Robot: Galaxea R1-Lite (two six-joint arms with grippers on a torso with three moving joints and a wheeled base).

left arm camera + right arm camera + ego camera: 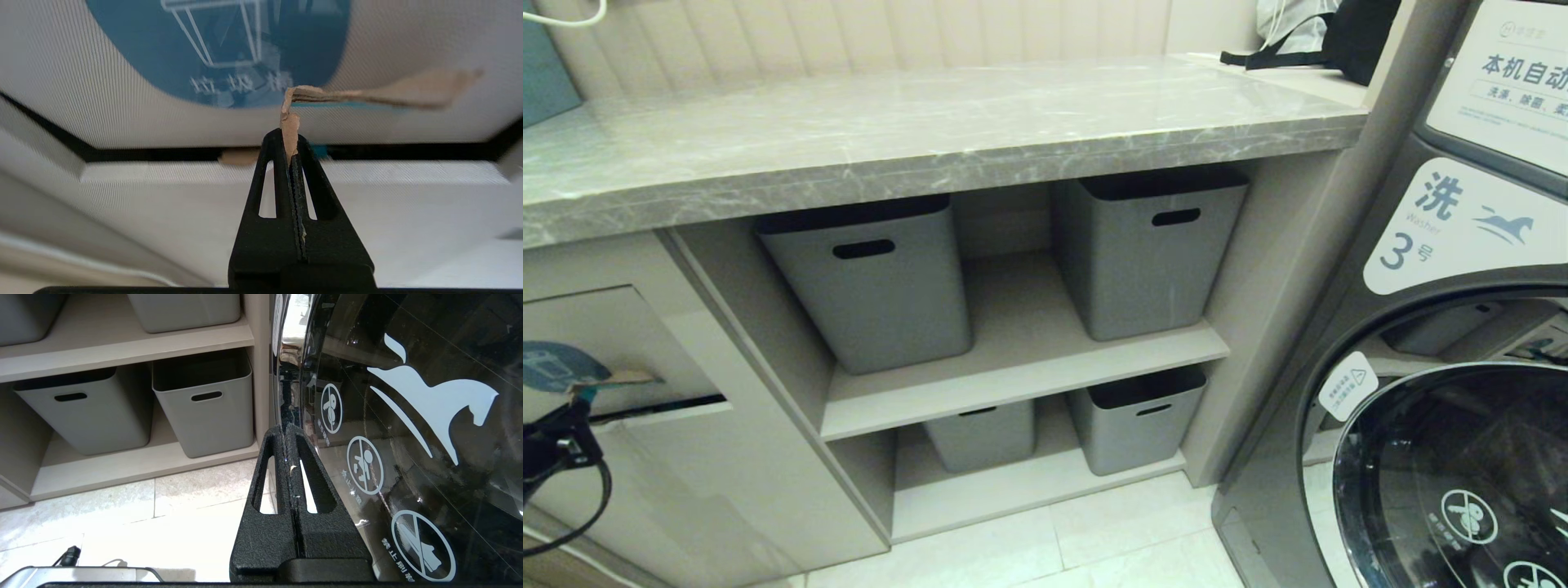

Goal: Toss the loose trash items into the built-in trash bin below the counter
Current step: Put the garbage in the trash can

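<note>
Jaws of the left gripper are pressed together on a torn cardboard scrap, pinching its ragged brown tab between ribbed black inner faces. The scrap is thin and folded, brown on the upper face with a turquoise edge showing underneath, and it bends sideways from the tips into a flat, uneven strip. It hangs right at the built-in trash bin, just under the rounded blue sticker with its white outline icon, and above the dark slot along the lower edge of the flap. The flap and cabinet front around it are smooth, matte beige.

In the head view the left gripper sits low at the left edge, a black cable looping beneath it. Above runs the counter, a grey marble-look slab with white veining and a thick front edge. Beside the bin, open beige shelves hold four grey plastic tubs with slot handles, tapered and rounded at the corners.

The right gripper is off to the side with its textured black jaws closed on nothing, next to the glossy dark glass door of a washer printed with white symbols, over pale floor tiles.
</note>
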